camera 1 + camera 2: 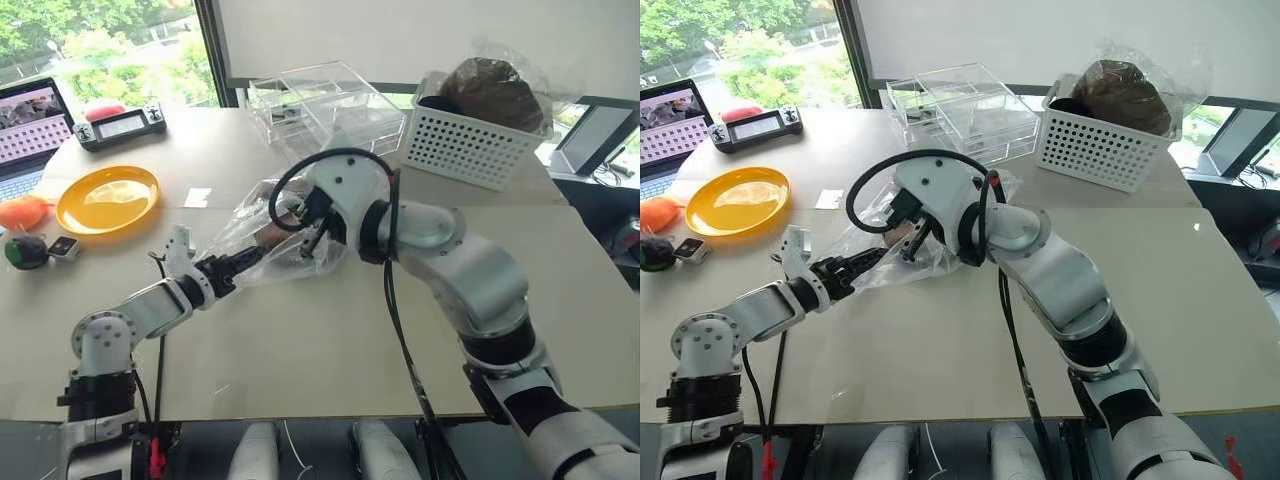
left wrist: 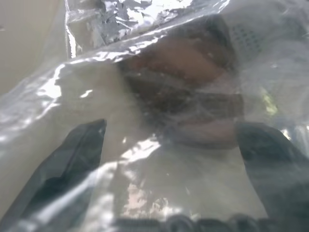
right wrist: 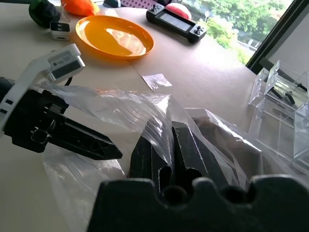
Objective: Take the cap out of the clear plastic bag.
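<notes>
Right wrist view: right pincer (image 3: 166, 145) pinches clear plastic bag (image 3: 145, 113); left pincer (image 2: 169, 145) spread wide inside.

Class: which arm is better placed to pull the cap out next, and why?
Left. Its open claw is inside the clear plastic bag, facing the cap; the right claw is shut, pinching the film.

Your left gripper (image 1: 262, 256) has its fingers spread inside the clear plastic bag (image 1: 240, 235); the film pinched by the right gripper (image 3: 171, 145) crowds it. The table (image 1: 300, 340) near its front edge gives you free room
</notes>
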`<state>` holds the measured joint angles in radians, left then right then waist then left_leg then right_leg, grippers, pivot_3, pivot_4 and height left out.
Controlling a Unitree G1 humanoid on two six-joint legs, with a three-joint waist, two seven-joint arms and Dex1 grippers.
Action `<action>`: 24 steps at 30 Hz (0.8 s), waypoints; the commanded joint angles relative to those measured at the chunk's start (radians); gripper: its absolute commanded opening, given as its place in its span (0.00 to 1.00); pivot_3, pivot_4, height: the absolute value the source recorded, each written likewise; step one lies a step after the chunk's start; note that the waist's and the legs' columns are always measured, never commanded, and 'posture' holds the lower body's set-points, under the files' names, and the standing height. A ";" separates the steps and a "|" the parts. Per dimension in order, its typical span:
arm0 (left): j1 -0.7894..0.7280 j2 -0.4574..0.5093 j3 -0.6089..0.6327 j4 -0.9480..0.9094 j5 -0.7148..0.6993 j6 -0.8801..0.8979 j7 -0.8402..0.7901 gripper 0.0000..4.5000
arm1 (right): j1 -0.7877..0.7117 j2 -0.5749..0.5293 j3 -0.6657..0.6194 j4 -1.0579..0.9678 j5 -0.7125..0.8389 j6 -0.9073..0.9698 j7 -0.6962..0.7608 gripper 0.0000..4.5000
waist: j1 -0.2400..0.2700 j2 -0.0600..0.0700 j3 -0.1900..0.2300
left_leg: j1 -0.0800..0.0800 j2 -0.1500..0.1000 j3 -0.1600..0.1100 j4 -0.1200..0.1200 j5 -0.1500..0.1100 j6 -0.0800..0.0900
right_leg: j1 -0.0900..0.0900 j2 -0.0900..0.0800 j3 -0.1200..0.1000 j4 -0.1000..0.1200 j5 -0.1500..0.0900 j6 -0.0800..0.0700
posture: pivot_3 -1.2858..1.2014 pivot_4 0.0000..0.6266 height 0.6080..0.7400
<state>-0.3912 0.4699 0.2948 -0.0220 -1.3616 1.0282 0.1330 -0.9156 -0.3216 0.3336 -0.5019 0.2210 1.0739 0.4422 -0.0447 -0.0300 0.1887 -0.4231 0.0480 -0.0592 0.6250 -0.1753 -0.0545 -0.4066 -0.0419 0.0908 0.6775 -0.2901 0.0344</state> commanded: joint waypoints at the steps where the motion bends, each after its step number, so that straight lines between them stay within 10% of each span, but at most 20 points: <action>1: -0.077 -0.096 -0.002 0.032 -0.025 -0.004 0.104 1.00 | -0.037 -0.017 0.001 -0.023 -0.026 -0.078 0.011 0.03 | 0.005 0.000 0.000 | 0.000 0.000 0.000 0.000 0.000 0.000 | 0.000 0.000 0.000 0.000 0.000 0.000 | 0.52 0.24 0.96; 17: -0.141 -0.382 0.081 0.143 0.019 -0.110 0.309 1.00 | 0.001 0.004 0.094 0.063 -0.119 -0.225 0.029 0.03 | 0.006 -0.002 -0.001 | 0.001 -0.002 -0.001 0.001 0.000 0.000 | 0.003 -0.002 0.000 -0.002 0.001 0.002 | 0.52 0.24 0.96; 24: -0.131 -0.411 0.105 0.121 0.026 -0.130 0.316 0.56 | 0.015 0.012 0.098 0.067 -0.142 -0.233 0.029 0.00 | 0.004 -0.002 -0.001 | 0.000 -0.002 -0.001 0.001 0.000 0.000 | 0.002 -0.002 0.000 -0.003 0.001 0.002 | 0.52 0.24 0.96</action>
<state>-0.5301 0.0685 0.3931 0.1046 -1.3341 0.9112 0.4461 -0.8905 -0.3216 0.4459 -0.4137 0.0918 0.8766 0.4741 -0.0405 -0.0322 0.1874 -0.4231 0.0461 -0.0600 0.6254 -0.1751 -0.0550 -0.4042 -0.0434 0.0906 0.6748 -0.2889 0.0360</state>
